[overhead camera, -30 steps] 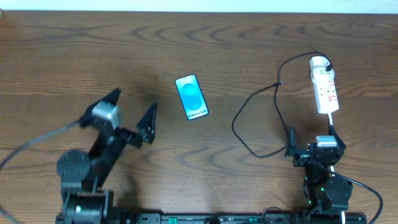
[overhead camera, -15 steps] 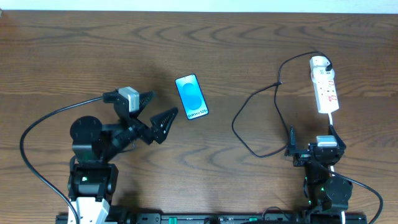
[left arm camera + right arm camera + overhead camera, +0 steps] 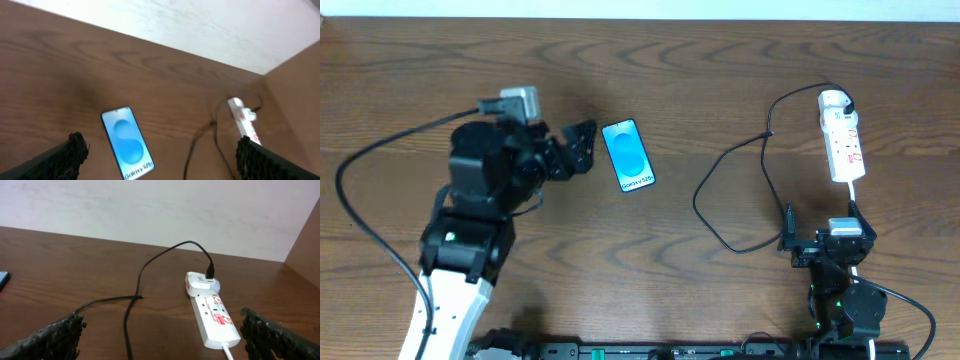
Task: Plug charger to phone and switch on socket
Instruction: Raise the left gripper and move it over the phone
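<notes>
Overhead view shows me the left gripper [image 3: 582,148] with its fingers spread wide and grasping nothing. The phone [image 3: 628,155] lies flat on the table [image 3: 720,60] just ahead of these fingertips, screen lit, and I see no contact. The right gripper [image 3: 161,322] is also fully released and empty. Ahead of its fingers, toward the right one, lies the socket [image 3: 212,312]. The charger [image 3: 139,285] has its plug in the socket's rounded far end, and its cable loops on the table between both grippers.
</notes>
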